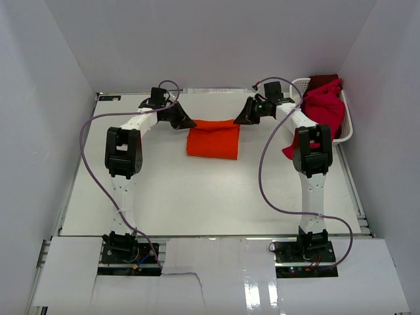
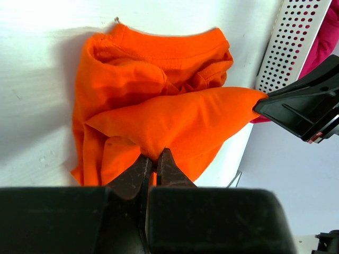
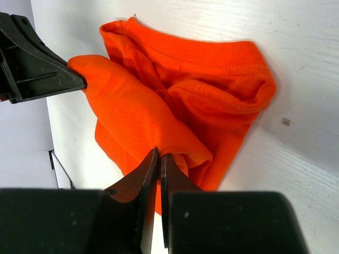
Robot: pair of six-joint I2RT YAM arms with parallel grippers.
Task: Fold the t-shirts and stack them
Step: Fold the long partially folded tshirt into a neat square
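The bright orange t-shirt (image 1: 213, 138) lies folded at the far middle of the table. Its far edge is lifted and stretched taut between both grippers. My left gripper (image 1: 186, 122) is shut on the shirt's far left corner; in the left wrist view the cloth (image 2: 159, 106) is pinched at my left gripper (image 2: 155, 157). My right gripper (image 1: 239, 120) is shut on the far right corner, with the orange cloth (image 3: 175, 90) pinched at my right gripper (image 3: 160, 156). Crimson-magenta and dark red t-shirts (image 1: 325, 105) are heaped in the basket.
A white lattice basket (image 1: 346, 128) stands at the far right against the wall, red cloth (image 1: 289, 149) hanging over its near side toward the right arm. White walls close in the table on three sides.
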